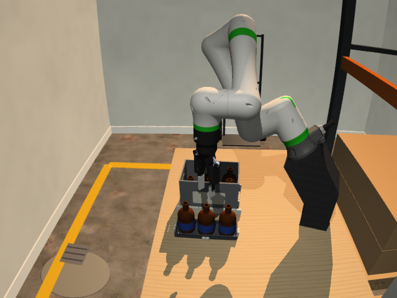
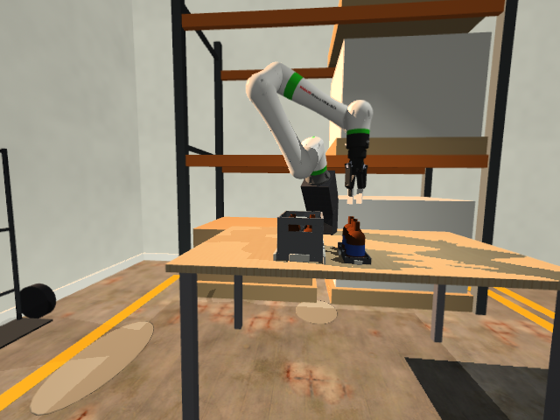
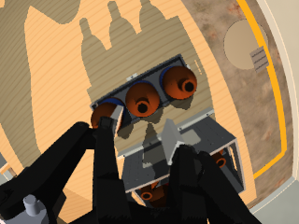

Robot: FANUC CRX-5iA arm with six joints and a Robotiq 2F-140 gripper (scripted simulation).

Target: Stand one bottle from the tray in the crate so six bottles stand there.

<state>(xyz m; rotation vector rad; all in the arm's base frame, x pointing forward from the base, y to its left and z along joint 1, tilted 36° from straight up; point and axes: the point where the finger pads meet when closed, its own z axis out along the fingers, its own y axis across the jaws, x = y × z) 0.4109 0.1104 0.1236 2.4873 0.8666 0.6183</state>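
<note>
Three brown bottles with blue labels stand in a row on the dark tray [image 1: 206, 231]: left [image 1: 186, 216], middle [image 1: 206, 218] and right [image 1: 227, 220]. The grey crate [image 1: 208, 187] stands just behind the tray and holds several brown bottles, one of them at its back right [image 1: 229, 174]. My gripper [image 1: 206, 185] points down and hangs well above the tray's bottles [image 2: 353, 234], as the side view shows [image 2: 355, 199]. Its fingers are partly open with nothing between them. In the wrist view the fingers frame the tray's bottles [image 3: 142, 100] and the crate.
The robot's dark base [image 1: 316, 185] stands on the table to the right of the crate. A large wooden box [image 1: 368, 192] is at the far right. Shelving uprights [image 2: 180, 126] rise behind the table. The table's edge runs left of the crate and tray.
</note>
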